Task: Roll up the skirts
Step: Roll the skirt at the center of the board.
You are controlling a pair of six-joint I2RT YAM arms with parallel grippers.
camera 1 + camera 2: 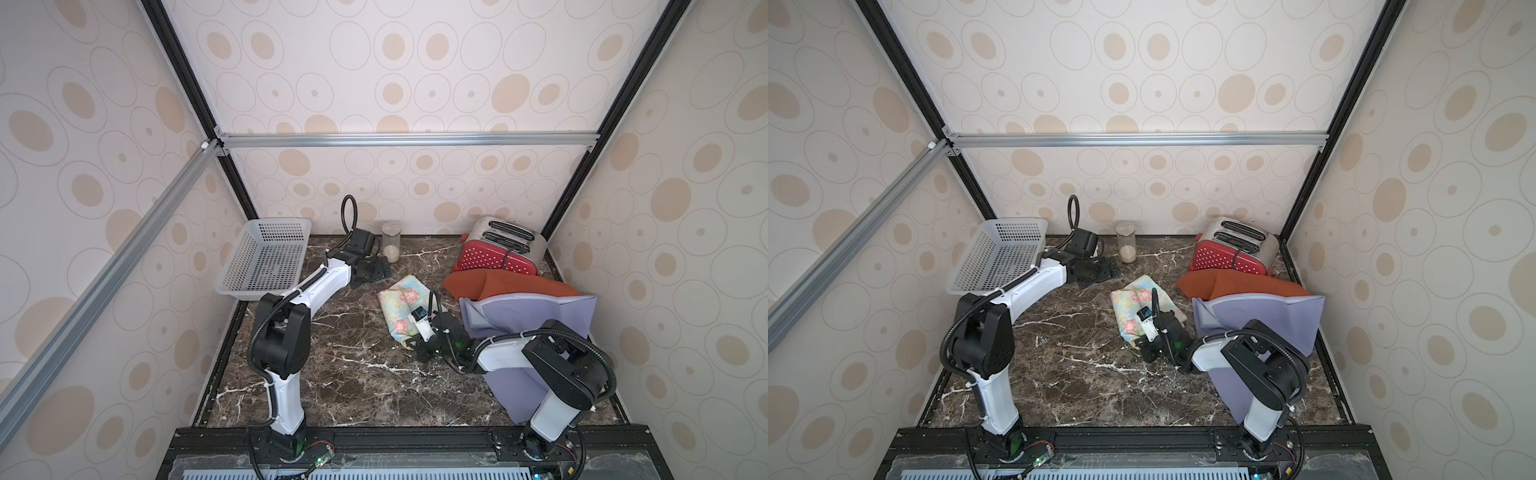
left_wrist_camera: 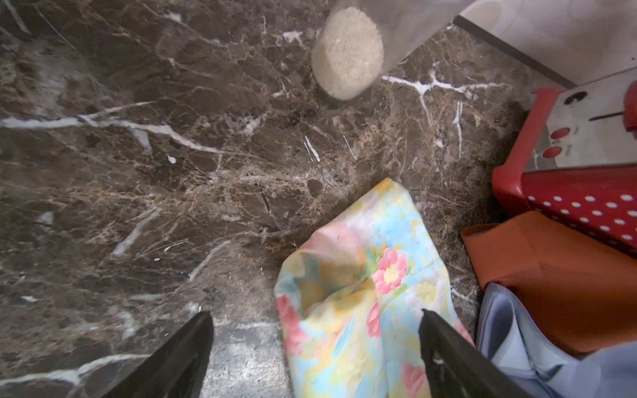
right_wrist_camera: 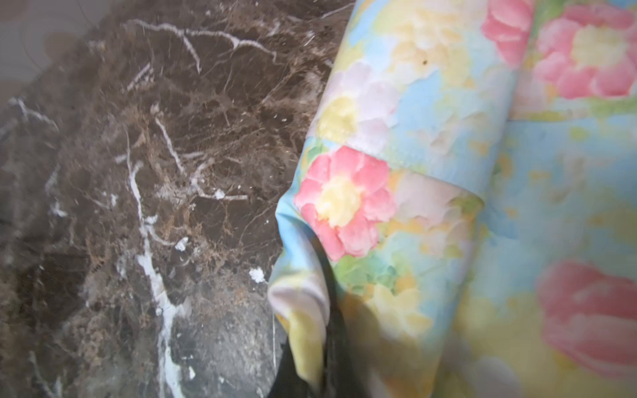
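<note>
floral skirt (image 1: 399, 309): partly rolled, near end clamped in my right claw (image 1: 409, 341). my left claw (image 2: 315, 312) hangs apart near its far end, holding nothing. rust-orange skirt (image 1: 498, 284) and lavender skirt (image 1: 536, 320), beside my right claw: not yet rolled.

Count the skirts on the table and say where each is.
3. The floral skirt lies in the middle of the table, its near end pinched in the right claw. The rust-orange skirt lies before the toaster. The lavender skirt overlaps it, farther right. None appears hidden.
</note>
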